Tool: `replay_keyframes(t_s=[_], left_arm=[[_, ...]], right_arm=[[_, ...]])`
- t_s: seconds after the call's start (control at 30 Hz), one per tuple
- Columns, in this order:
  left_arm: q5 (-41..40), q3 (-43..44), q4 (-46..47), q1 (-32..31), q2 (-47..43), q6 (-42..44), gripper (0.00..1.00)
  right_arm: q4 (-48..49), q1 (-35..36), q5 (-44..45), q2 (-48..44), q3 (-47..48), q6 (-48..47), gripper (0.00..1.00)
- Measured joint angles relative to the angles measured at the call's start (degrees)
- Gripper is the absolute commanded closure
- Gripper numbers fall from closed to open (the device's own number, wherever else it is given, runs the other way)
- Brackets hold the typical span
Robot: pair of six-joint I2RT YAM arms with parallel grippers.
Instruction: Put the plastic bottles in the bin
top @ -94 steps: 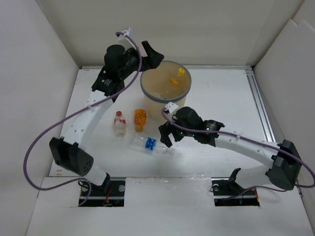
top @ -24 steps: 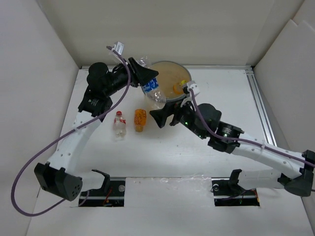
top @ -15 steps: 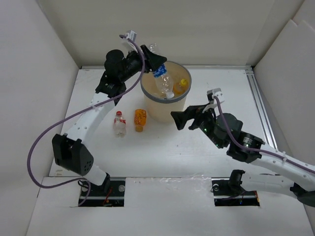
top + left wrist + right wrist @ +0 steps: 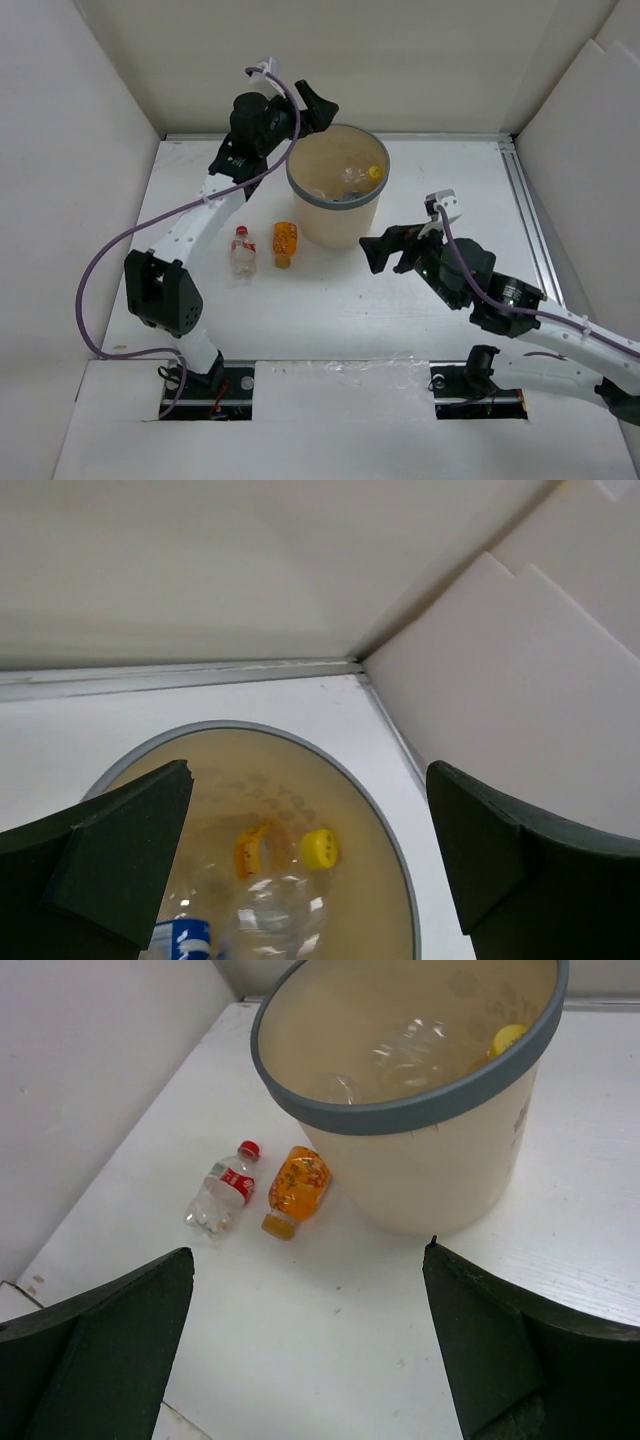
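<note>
Gaping wide, empty: left fingers point(image 4: 120, 855), right fingers point(image 4: 100, 1350).

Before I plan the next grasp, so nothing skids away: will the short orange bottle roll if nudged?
Likely yes: the short orange bottle lies on its side, round-bodied, on the smooth table. Its glossy surface may slip when pinched.

Bin point(image 4: 232, 725) rim cut off at 6 o'clock in the left wrist view, clear bottles point(image 4: 270, 910) inside overlapping and blurred, their number unclear, blue label point(image 4: 183, 935) cut off at 7 o'clock, red-capped bottle point(image 4: 222, 1188) print too small to read, right arm point(image 4: 565, 325) cut off at 4 o'clock overhead
</note>
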Motion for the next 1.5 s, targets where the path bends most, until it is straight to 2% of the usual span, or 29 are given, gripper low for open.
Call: replay_keyframes(t_s=[0.2, 0.37, 0.5, 0.67, 0.83, 1.1, 1.23, 1.3, 1.43, 1.5], left_arm=[[-14.8, 0.9, -15.1, 1.0, -5.0, -1.1, 0.00], [-16.5, -16.9, -19.0, 10.6, -17.2, -3.5, 0.00], [-19.3, -27.5, -21.7, 16.1, -20.7, -5.2, 0.00], [-20.6, -32.9, -24.5, 15.2, -19.6, -6.8, 0.00], [-23.9, -34.7, -24.3, 15.2, -12.7, -7.8, 0.00], [-23.2, -39.5, -24.2, 15.2, -5.4, -8.3, 0.03], [-22.7, -40.5, -22.6, 15.2, -5.3, -8.7, 0.10], [-22.3, -41.3, -21.7, 15.2, -5.1, -8.9, 0.22], [-22.1, -42.5, -19.5, 15.2, -5.0, -9.0, 0.27], [-22.0, -42.7, -18.8, 15.2, -5.0, -9.1, 0.47]], right_arm=[[-0.7, 0.0, -0.1, 2.1, 0.0, -0.7, 0.00], [-1.0, -0.3, -1.8, 3.1, 0.0, -1.7, 0.00], [-0.9, -0.4, -4.1, 4.0, 0.0, -2.8, 0.00], [-0.9, -0.4, -6.8, 5.4, -0.1, -3.7, 0.00], [0.1, -0.4, -8.9, 4.9, -1.6, -3.8, 0.00], [0.3, -1.1, -10.8, 3.1, -3.9, -3.6, 0.00], [0.4, -1.1, -11.0, 2.8, -4.0, -3.1, 0.00], [0.6, -1.1, -11.0, 2.6, -4.2, -2.7, 0.00], [0.9, -1.1, -11.2, 2.5, -4.7, -1.9, 0.00], [1.0, -1.1, -11.5, 2.5, -4.8, -1.6, 0.00]])
